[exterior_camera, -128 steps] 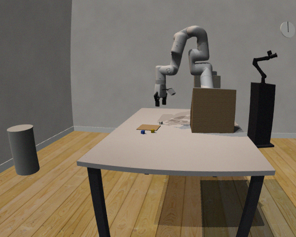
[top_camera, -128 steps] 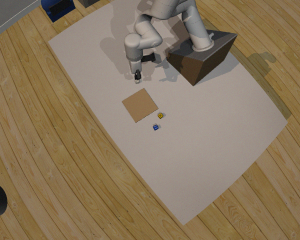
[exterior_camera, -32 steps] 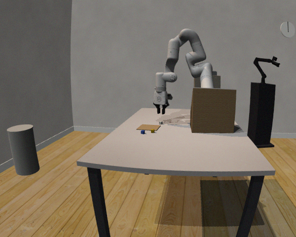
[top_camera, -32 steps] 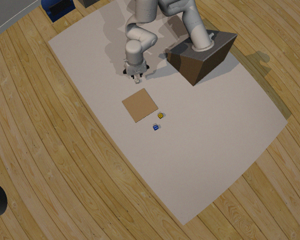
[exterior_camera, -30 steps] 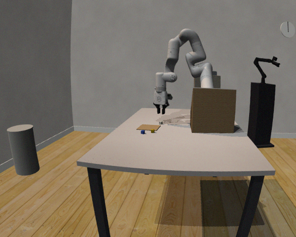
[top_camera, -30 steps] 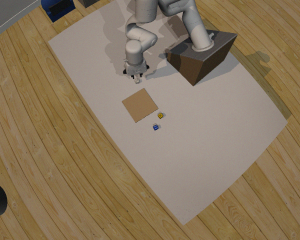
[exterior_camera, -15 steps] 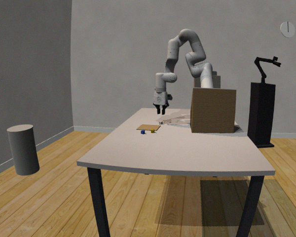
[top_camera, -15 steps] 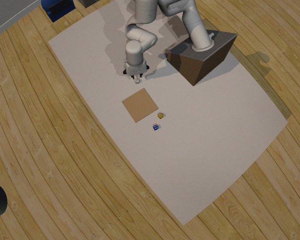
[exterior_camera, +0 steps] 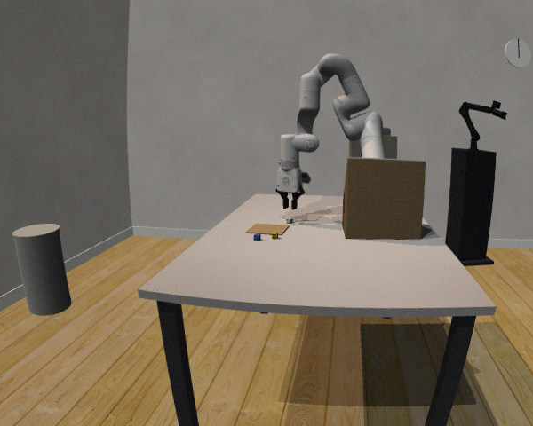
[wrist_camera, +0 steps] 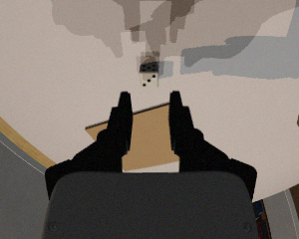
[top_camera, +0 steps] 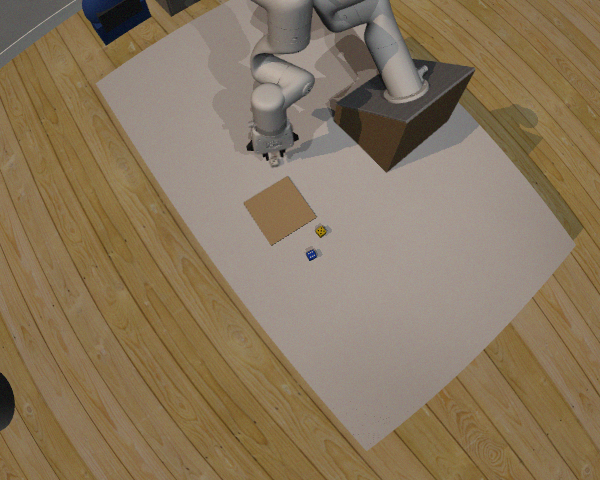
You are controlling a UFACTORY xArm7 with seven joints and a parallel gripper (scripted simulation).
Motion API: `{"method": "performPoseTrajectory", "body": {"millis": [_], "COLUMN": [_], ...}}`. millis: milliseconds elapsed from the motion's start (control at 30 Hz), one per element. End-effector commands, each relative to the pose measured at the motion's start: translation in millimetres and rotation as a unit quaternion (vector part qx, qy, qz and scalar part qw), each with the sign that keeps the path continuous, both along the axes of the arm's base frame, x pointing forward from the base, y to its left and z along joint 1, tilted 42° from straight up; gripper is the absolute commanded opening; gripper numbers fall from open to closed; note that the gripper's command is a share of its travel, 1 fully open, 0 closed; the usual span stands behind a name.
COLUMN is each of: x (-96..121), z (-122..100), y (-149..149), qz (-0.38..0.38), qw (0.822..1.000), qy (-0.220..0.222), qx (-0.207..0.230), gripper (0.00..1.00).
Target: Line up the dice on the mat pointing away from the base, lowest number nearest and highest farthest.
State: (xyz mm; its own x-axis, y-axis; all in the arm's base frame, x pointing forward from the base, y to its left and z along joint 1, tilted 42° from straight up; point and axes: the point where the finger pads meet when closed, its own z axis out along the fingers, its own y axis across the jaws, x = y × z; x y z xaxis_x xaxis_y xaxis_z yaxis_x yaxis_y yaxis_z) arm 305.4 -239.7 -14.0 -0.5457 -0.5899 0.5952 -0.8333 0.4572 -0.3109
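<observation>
- Nearest on the surface: blue die and yellow die, just off the mat's near edge, slightly apart.
- Behind them, thin brown mat, flat, carrying no dice.
- Just beyond the mat's far right corner, white die, alone on the surface.
- Farthest and above: end effector raised over the white die, jaws narrowed partway, gripping nothing.
- Probably light, hard, smooth cubes; prone to slip or tip.
- Best pinched on two opposite side faces, level, keeping the top face unchanged.
</observation>
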Motion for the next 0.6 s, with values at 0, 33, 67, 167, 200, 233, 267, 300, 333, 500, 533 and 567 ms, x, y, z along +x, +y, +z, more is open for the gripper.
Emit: {"method": "performPoseTrajectory", "body": {"millis": [0,33,67,167,200,233,267,300,333,500,533,567], "x": [0.9,0.8,0.6,0.3,0.3,0.3,0.1,0.0,-0.1,-0.7,-0.8,-0.9], "z": [-4.2,-5.4,-6.6,-10.2,-10.2,-10.2,-11.4,-12.6,-13.7,-18.9,-19.8,-20.7], "y": [-3.5,-4.6,-5.7,-9.0,-9.0,-9.0,-10.1,-11.2,-12.2,-16.9,-17.8,-18.5], "qz": [0.001,0.001,0.001,0.001,0.001,0.001,0.001,0.001,0.001,0.001,0.001,0.001], "qw": [1.000,1.000,1.000,1.000,1.000,1.000,1.000,1.000,1.000,1.000,1.000,1.000], "qy": [-0.001,-0.001,-0.001,-0.001,-0.001,-0.001,-0.001,-0.001,-0.001,-0.001,-0.001,-0.001], "qx": [0.000,0.000,0.000,0.000,0.000,0.000,0.000,0.000,0.000,0.000,0.000,0.000], "gripper": [0.36,0.36,0.36,0.36,0.36,0.36,0.36,0.36,0.36,0.36,0.36,0.36]}}
